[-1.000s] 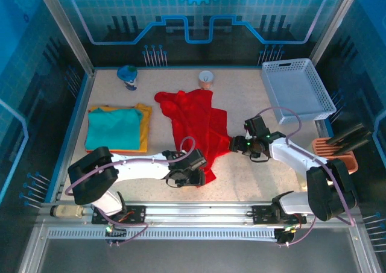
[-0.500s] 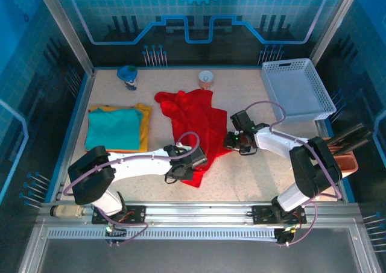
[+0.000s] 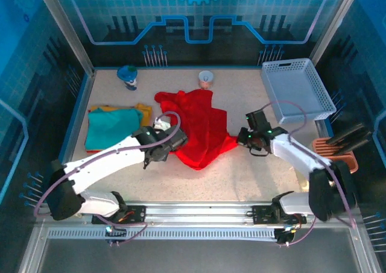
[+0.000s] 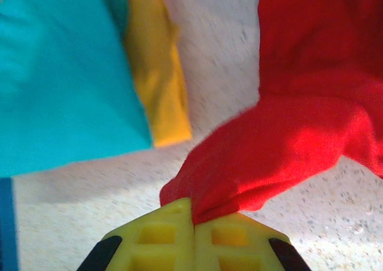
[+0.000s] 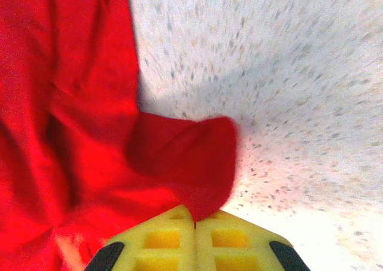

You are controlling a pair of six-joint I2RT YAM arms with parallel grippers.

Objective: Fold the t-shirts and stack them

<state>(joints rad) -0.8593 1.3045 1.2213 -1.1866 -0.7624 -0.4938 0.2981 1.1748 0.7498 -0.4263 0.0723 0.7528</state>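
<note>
The crumpled bright red cloth t-shirt (image 3: 202,125) is lying on the speckled table (image 3: 259,176), right of the folded teal t-shirt (image 3: 113,127) sitting on the yellow-orange t-shirt (image 3: 144,125). The left gripper (image 4: 192,216) and right gripper (image 5: 194,216) are each clamping fully closed on opposite edges of it, probably for stretching it flat before folding.

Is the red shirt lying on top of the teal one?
No, the red shirt lies crumpled in the middle, apart from the teal shirt, which sits on the yellow-orange shirt at the left.
</note>
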